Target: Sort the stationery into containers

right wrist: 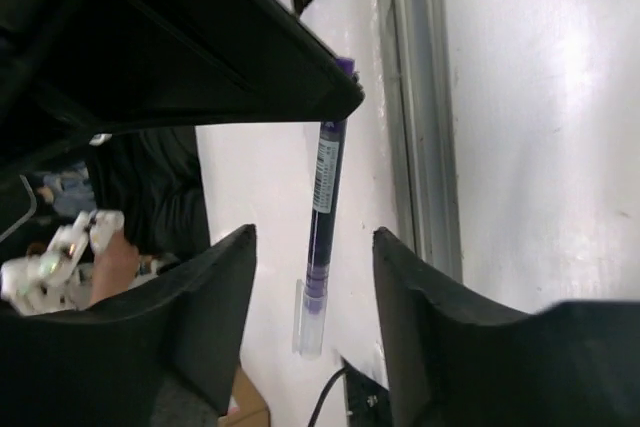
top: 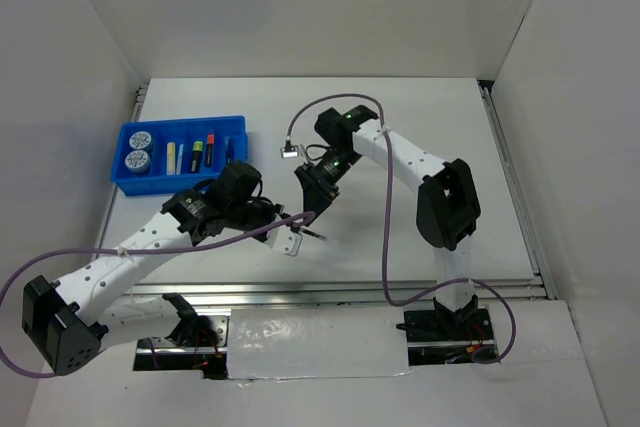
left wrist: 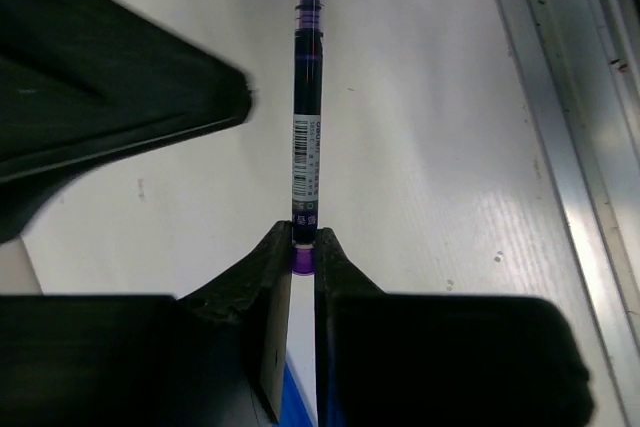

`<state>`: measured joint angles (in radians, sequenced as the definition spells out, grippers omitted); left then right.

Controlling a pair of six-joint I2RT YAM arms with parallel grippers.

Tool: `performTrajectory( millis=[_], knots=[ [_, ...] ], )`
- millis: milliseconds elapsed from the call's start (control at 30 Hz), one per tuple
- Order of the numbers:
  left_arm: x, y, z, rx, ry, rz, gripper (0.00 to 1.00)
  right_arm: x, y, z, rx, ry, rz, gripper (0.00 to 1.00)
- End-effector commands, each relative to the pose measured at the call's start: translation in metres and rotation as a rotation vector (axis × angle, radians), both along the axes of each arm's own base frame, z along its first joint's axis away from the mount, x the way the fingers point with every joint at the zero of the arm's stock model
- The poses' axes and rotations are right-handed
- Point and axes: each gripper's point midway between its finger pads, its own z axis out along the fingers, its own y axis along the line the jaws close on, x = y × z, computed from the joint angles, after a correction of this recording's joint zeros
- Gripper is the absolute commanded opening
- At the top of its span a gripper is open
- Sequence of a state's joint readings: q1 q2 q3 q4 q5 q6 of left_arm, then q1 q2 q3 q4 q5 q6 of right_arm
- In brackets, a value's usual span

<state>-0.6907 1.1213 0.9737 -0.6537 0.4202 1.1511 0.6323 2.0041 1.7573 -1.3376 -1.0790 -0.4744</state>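
Pinching the purple pen (left wrist: pixel 306 137) by its purple butt end, the left gripper (left wrist: pixel 303 242) had both fingers pressed against the barrel with only the pen's width between them. The pen ran straight away from that gripper in the left wrist view. It had a dark barrel with a white printed label and ended in a clear cap at the far end. It hung well above the worktop (top: pixel 400 127).

The right gripper (right wrist: pixel 315 237) stood spread, one finger on each side of the pen's barrel, with a visible gap on both sides and no contact. From above, the two grippers met close to the near edge of the worktop, a little left of its middle, with the left gripper (top: pixel 292 232) nearer that edge and the right gripper (top: pixel 318 199) just beyond it. An aluminium rail (left wrist: pixel 560 147) along the near edge lay beside the pen.

The blue tray (top: pixel 160 185) sat by the left edge of the worktop, well apart from the pen. Its left compartment held two round pots (top: pixel 138 149), one behind the other. The narrow compartments to their right held a cream bar (top: pixel 171 155), a yellow-capped highlighter (top: pixel 196 154) and an orange-capped highlighter (top: pixel 211 145), each lying lengthwise.
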Motion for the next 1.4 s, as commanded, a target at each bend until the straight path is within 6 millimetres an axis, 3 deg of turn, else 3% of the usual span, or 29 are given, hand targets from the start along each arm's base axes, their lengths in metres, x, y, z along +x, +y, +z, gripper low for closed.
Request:
performTrajectory(
  millis=[0,67,100,167,200,233,267,300,333,367,400,433,467,500,533,567,600,633,767,800,833,1133,1300,1367],
  knots=[
    [-0.018,-0.002,0.005,-0.054,0.064,0.01,0.0,0.032,-0.013,0.037,0.032,-0.081,-0.093,0.59],
    [-0.028,-0.001,0.003,-0.066,0.106,0.049,0.0,0.063,-0.019,0.057,0.053,-0.159,-0.174,0.61],
    [-0.028,-0.001,0.004,-0.082,0.13,0.084,0.0,0.09,-0.032,0.061,0.049,-0.213,-0.248,0.62],
    [-0.025,-0.002,0.012,-0.154,0.224,0.207,0.0,0.122,-0.048,0.081,0.054,-0.261,-0.377,0.64],
    [-0.019,0.003,0.013,-0.179,0.275,0.276,0.0,0.155,-0.068,0.087,0.057,-0.334,-0.478,0.65],
    [-0.019,0.0,0.016,-0.217,0.387,0.354,0.0,0.164,-0.08,0.096,0.054,-0.332,-0.56,0.68],
    [-0.013,0.002,0.016,-0.235,0.439,0.415,0.0,0.176,-0.091,0.099,0.055,-0.348,-0.62,0.69],
    [0.003,0.011,0.017,-0.266,0.488,0.521,0.0,0.203,-0.115,0.112,0.09,-0.425,-0.713,0.75],
    [0.013,0.014,0.013,-0.286,0.584,0.632,0.0,0.206,-0.125,0.104,0.08,-0.365,-0.784,0.78],
    [0.029,0.018,0.022,-0.327,0.608,0.703,0.0,0.207,-0.134,0.115,0.105,-0.376,-0.829,0.8],
    [0.051,0.035,0.025,-0.37,0.632,0.821,0.0,0.214,-0.141,0.12,0.131,-0.394,-0.865,0.82],
    [0.078,0.055,0.029,-0.431,0.689,0.992,0.0,0.213,-0.152,0.118,0.125,-0.394,-0.892,0.83],
    [0.085,0.053,0.031,-0.443,0.718,1.031,0.0,0.212,-0.154,0.116,0.12,-0.399,-0.896,0.83],
    [0.103,0.071,0.023,-0.481,0.808,1.188,0.0,0.211,-0.157,0.113,0.105,-0.41,-0.897,0.83],
    [0.119,0.079,0.036,-0.525,0.804,1.249,0.0,0.208,-0.159,0.104,0.082,-0.402,-0.903,0.83],
    [0.137,0.105,0.031,-0.533,0.764,1.409,0.0,0.205,-0.159,0.099,0.072,-0.397,-0.903,0.83],
    [0.147,0.116,0.03,-0.541,0.755,1.509,0.0,0.205,-0.16,0.096,0.072,-0.393,-0.907,0.83],
    [0.164,0.123,0.032,-0.545,0.757,1.575,0.0,0.201,-0.16,0.084,0.058,-0.365,-0.908,0.83],
    [0.197,0.165,0.028,-0.531,0.718,1.731,0.0,0.193,-0.156,0.07,0.054,-0.329,-0.903,0.83],
    [0.205,0.168,0.017,-0.502,0.735,1.75,0.0,0.191,-0.155,0.066,0.049,-0.323,-0.9,0.84],
    [0.213,0.171,0.024,-0.508,0.716,1.756,0.0,0.189,-0.153,0.064,0.046,-0.316,-0.896,0.84],
    [0.216,0.186,-0.029,-0.395,0.832,1.892,0.0,0.186,-0.158,0.048,0.001,-0.312,-0.893,0.86],
    [0.218,0.186,-0.038,-0.392,0.849,1.913,0.01,0.189,-0.158,0.044,-0.005,-0.295,-0.891,0.87],
    [0.223,0.186,-0.041,-0.39,0.851,1.924,0.08,0.19,-0.156,0.043,-0.006,-0.288,-0.889,0.87]
  ],
)
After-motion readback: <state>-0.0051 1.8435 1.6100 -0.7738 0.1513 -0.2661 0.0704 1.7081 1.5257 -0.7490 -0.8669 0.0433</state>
